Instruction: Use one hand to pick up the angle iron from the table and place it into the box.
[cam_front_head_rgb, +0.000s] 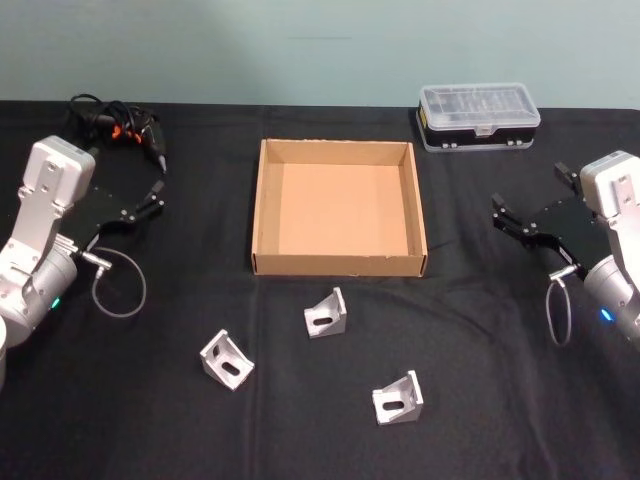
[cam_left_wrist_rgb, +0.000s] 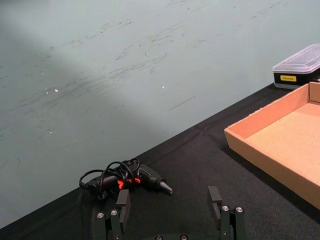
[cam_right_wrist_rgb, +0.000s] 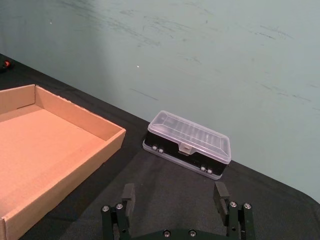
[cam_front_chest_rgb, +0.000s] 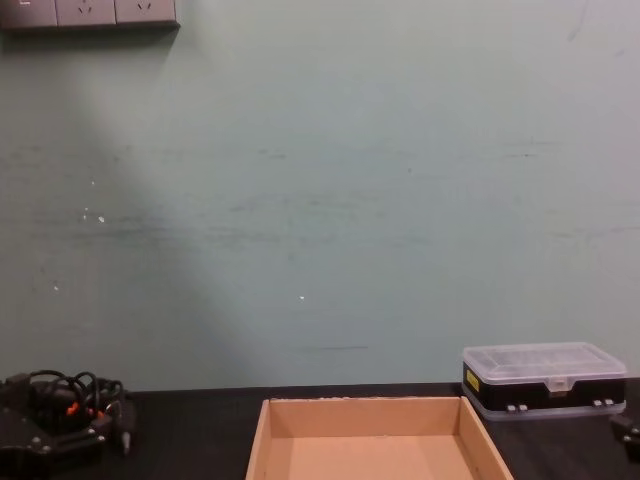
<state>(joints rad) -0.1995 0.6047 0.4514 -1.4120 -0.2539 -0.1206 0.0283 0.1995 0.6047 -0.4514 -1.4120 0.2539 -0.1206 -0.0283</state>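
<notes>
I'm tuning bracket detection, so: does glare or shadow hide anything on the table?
Head view: the three angle irons read bright against the table, without blown-out glare, and the box looks evenly lit inside. Left wrist view: light falls unevenly on the wall, paler above a slanting edge, dimmer below. Right wrist view: the clear-lidded case shows no hard glare.

The chest view's lower edge cuts off the wide, shallow tan cardboard box (cam_front_chest_rgb: 365, 420). The contents of the black plastic case with clear lid (cam_front_head_rgb: 480, 112) are too small to tell.
</notes>
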